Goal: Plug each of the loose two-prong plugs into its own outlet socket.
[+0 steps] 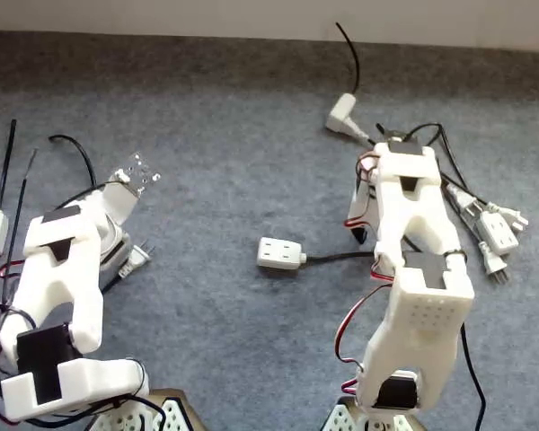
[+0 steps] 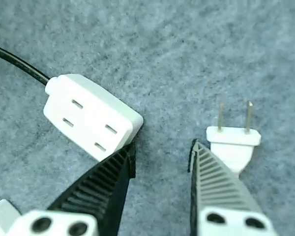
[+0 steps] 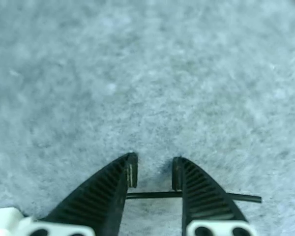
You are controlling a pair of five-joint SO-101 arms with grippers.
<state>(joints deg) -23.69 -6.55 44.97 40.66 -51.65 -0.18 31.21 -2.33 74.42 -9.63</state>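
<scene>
Inspected the worktop [image 1: 225,135], covered in grey carpet. Took the centre socket block [image 1: 280,253] as reference (white, with its lead running off towards the right arm). Found a loose two-prong plug [image 1: 136,259] well to the left of that block, just beside the left arm and unplugged. Found the left hand [image 2: 161,156] open and holding nothing. Noted a second socket block [image 2: 91,115] close against one fingertip (contact not determinable) and the loose plug just beside the other, prongs pointing away from the hand. Found the right hand [image 3: 154,171] parted narrowly and empty, with a thin black cord [image 3: 206,196] lying across the gap behind the fingertips. Recorded an angled white plug [image 1: 341,115] beyond the reference block, towards the far edge. Recorded a tangle of further plugs and sockets [image 1: 496,230] well to the right of the block, past the right arm.
</scene>
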